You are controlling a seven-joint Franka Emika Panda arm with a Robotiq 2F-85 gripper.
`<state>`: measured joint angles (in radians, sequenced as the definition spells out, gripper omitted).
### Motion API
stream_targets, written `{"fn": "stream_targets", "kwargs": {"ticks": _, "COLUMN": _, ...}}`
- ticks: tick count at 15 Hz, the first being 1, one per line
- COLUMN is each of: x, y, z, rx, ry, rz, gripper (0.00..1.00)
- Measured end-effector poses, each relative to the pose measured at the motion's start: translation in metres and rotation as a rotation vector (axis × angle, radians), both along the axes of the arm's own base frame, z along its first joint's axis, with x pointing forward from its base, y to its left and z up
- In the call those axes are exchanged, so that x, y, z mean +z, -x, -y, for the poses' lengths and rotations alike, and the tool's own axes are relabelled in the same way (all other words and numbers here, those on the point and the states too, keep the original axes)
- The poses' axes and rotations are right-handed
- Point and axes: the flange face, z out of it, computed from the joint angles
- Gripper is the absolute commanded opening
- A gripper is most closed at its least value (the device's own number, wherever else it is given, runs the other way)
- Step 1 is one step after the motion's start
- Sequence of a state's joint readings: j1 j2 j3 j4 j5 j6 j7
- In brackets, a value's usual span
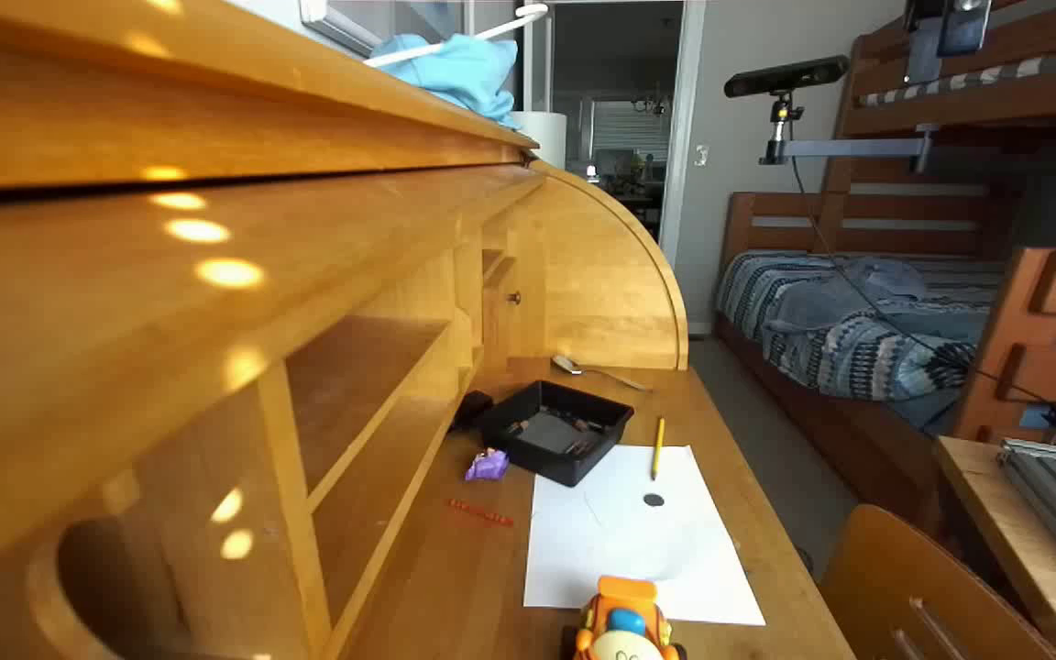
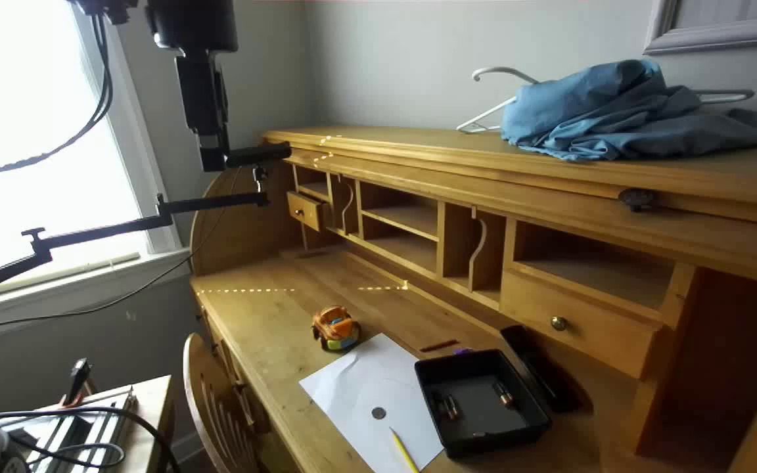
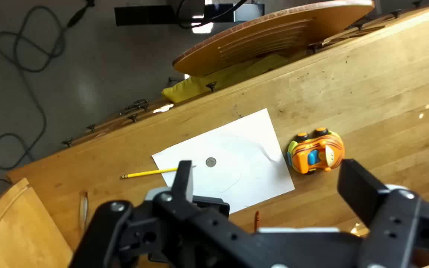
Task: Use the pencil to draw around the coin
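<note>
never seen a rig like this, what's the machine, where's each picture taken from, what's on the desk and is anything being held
The machine is a one-armed robot, mostly out of frame. Its black two-fingered hand is seen close up by a camera on the wrist that looks down. The remaining two pictures come from cameras standing apart from the robot, looking at the scene from different places.

All three show a light-brown wooden desk. On it lies a white rectangular paper sheet carrying a small round grey coin. A thin yellow pencil lies partly on the sheet, its tip pointing toward the coin without touching it. Nearby are a black rectangular tray, an orange toy car and a thin red stick.

The hand is open and holds nothing.
</note>
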<state>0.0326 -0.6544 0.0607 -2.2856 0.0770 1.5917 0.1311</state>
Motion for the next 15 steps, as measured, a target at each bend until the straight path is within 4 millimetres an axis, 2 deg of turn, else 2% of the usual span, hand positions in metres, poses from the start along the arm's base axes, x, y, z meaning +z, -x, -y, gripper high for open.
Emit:
{"fn": "stream_targets", "kwargs": {"ticks": 6, "x": 0.0, "y": 0.0, "z": 0.0, "rx": 0.0, "ry": 0.0, "rz": 0.0, "gripper": 1.0}}
{"fn": "stream_targets", "kwargs": {"ticks": 8, "x": -0.004, "y": -0.004, "z": 0.007, "rx": -0.053, "ry": 0.035, "rz": 0.002, "gripper": 1.0}}
{"fn": "stream_targets", "kwargs": {"ticks": 11, "x": -0.03, "y": -0.026, "z": 0.034, "rx": -0.164, "ry": 0.126, "rz": 0.074, "gripper": 1.0}}
{"fn": "stream_targets", "kwargs": {"ticks": 15, "x": -0.079, "y": -0.051, "z": 0.069, "rx": -0.283, "ry": 0.176, "rz": 0.194, "gripper": 1.0}}
